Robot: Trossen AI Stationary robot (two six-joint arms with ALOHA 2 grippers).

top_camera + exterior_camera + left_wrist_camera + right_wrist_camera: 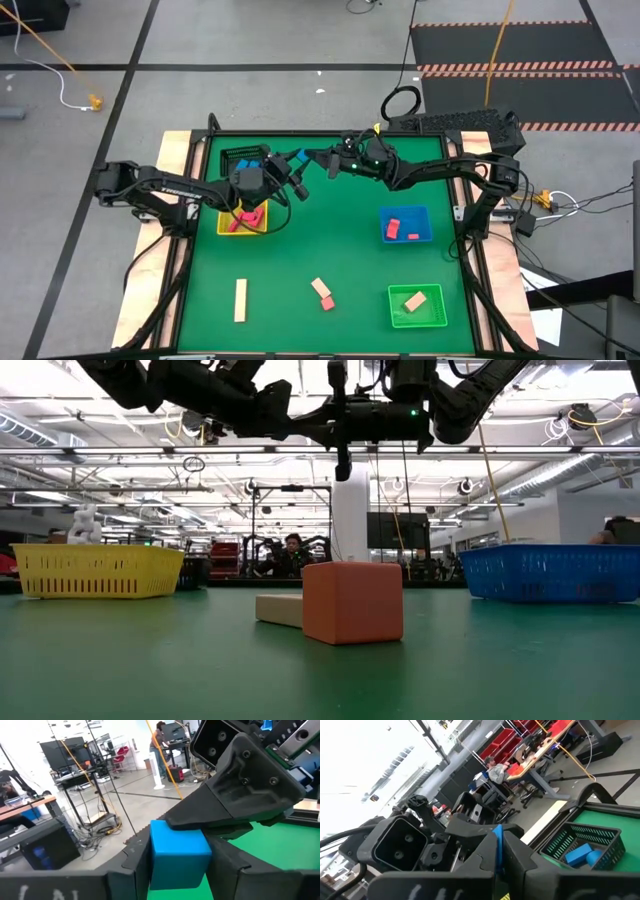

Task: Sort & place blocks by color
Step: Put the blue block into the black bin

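My left gripper [293, 165] and my right gripper [312, 158] meet fingertip to fingertip high over the table's far middle, both at one blue block [298, 157]. In the left wrist view the blue block [177, 855] sits between my left fingers. In the right wrist view only a blue sliver [498, 845] shows between my right fingers. On the mat lie a tan bar [240, 300] and a tan bar touching a red block [322, 293]. The same red block [353, 602] and tan bar [280, 610] show in the low view. My left gripper pinches the blue block by two opposite side faces [152, 857] between its two fingers, coming from the table's left. The block is lifted well clear of the table. My right gripper comes from the table's right. One finger [220, 817] lies on the block's upper face [187, 834]. The other finger's contact is hidden by the block.
A yellow tray [222, 228] at the left holds red blocks. A blue tray [428, 226] at the right holds red blocks. A green tray [437, 318] at the near right holds a tan block. A black wire basket [228, 158] with blue blocks stands at the far left.
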